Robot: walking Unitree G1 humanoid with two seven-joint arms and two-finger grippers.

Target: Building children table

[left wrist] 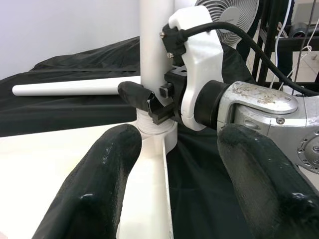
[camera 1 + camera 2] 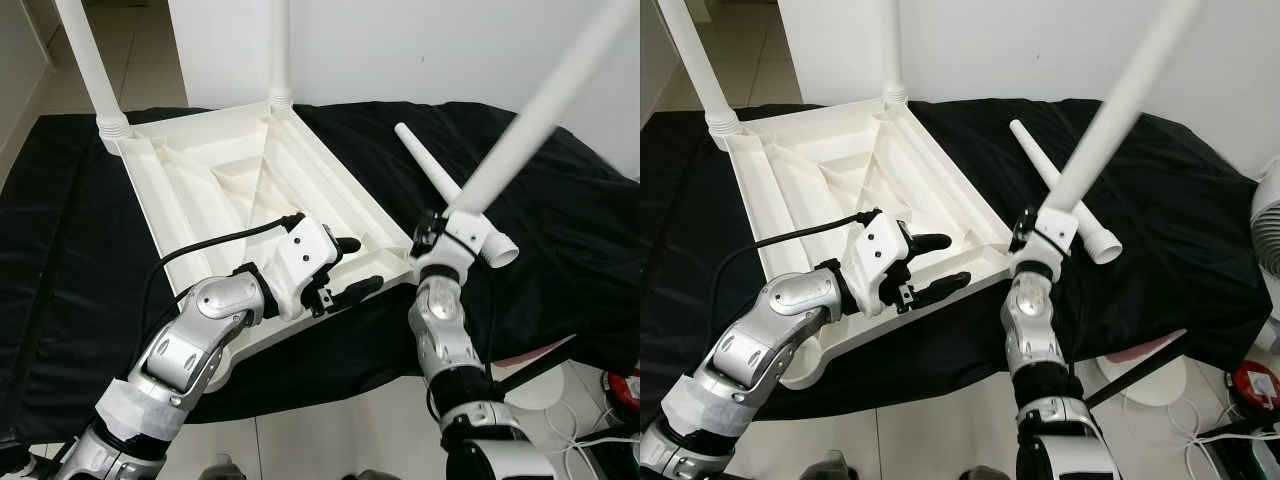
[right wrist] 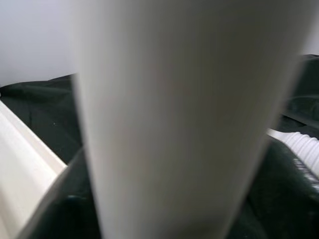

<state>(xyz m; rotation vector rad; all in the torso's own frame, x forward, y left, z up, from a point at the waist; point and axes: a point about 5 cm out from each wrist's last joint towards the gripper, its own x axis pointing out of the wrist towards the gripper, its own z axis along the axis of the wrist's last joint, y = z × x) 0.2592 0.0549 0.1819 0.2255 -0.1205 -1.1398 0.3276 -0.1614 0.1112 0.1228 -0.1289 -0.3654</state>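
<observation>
The right gripper [image 2: 1038, 243] is clamping a white table leg [image 2: 1110, 120] at the near corner socket of the upturned tabletop [image 2: 850, 180], which is lying on the black cloth [image 2: 1160, 200]. The left gripper [image 2: 940, 265], fingers spread wide and empty, is hovering at the tabletop's near edge. If the leg is tilting, its thread may be cross-binding or the unbraced top sliding.

Left gripper [image 1: 172, 191] fingers spread, right gripper [image 1: 144, 97] clamped on upright table leg [image 1: 155, 50], loose leg [image 1: 70, 88] on black cloth [image 1: 60, 117]

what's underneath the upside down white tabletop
A black cloth lies under the upside-down tabletop, spreading past it on all sides. What the cloth covers is hidden.
</observation>
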